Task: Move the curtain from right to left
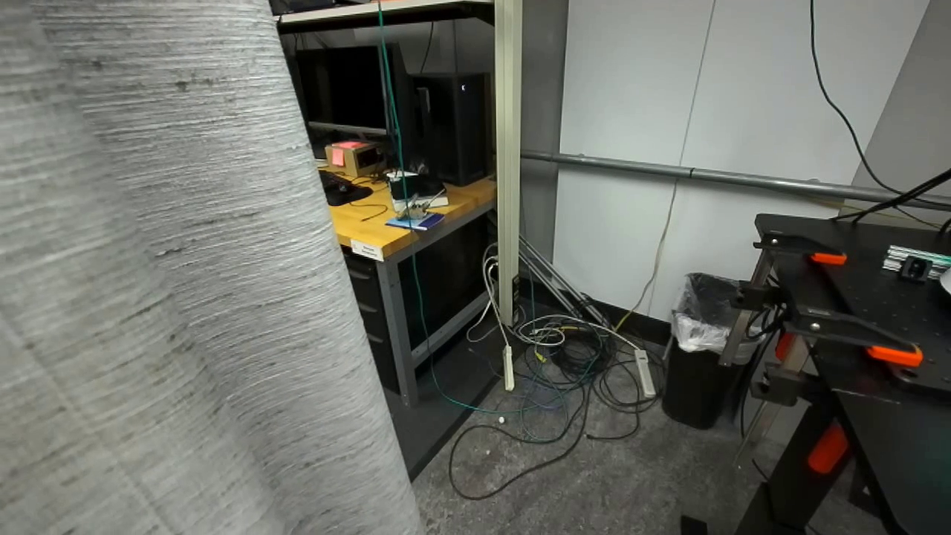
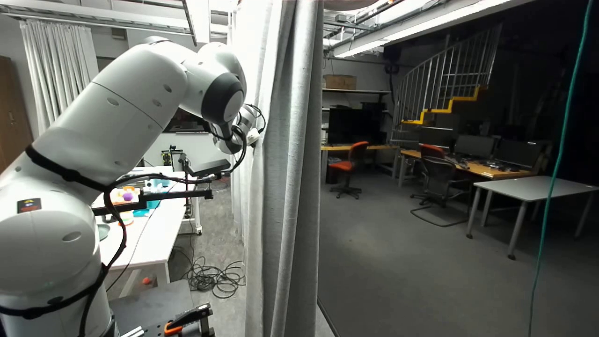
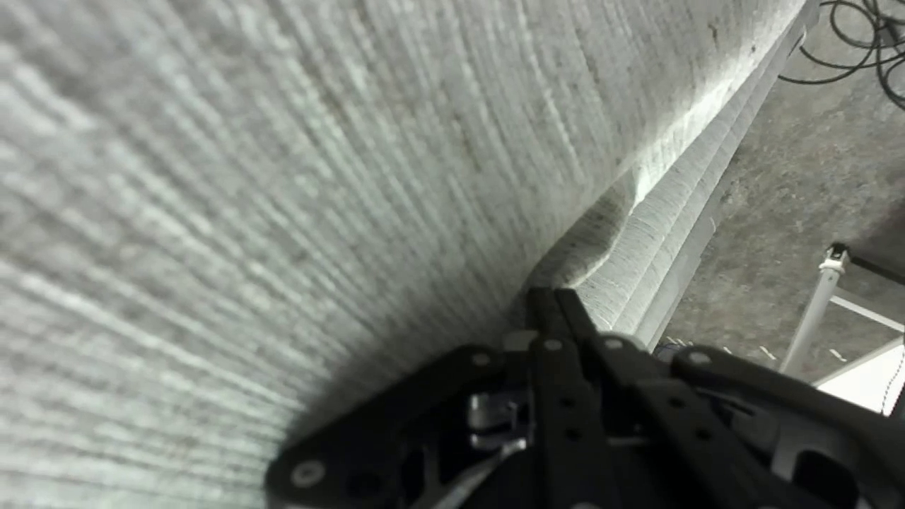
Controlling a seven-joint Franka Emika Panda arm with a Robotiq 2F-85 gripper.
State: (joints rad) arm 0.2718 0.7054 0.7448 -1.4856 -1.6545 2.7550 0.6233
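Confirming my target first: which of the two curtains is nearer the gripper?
The large foreground curtain, pinched by the gripper; the other curtain hangs far back, upper left in that exterior view.

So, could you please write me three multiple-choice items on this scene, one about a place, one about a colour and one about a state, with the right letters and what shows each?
1. Where is the black bin in relation to the white wall panel?
A) Fixed high up on it
B) On the floor in front of it
C) Hidden behind it

2. What colour is the staircase trim?
A) Blue
B) Red
C) Yellow

3. What state is the gripper in?
A) Shut on the curtain
B) Wide open, away from any fabric
C) Shut, with no fabric near it

Right letters:
1: B, since an exterior view shows it standing low, with the panel behind.
2: C, since the trim shows bright yellow in an exterior view.
3: A, since in the wrist view the jaws stand close together with a fold of fabric running into them.
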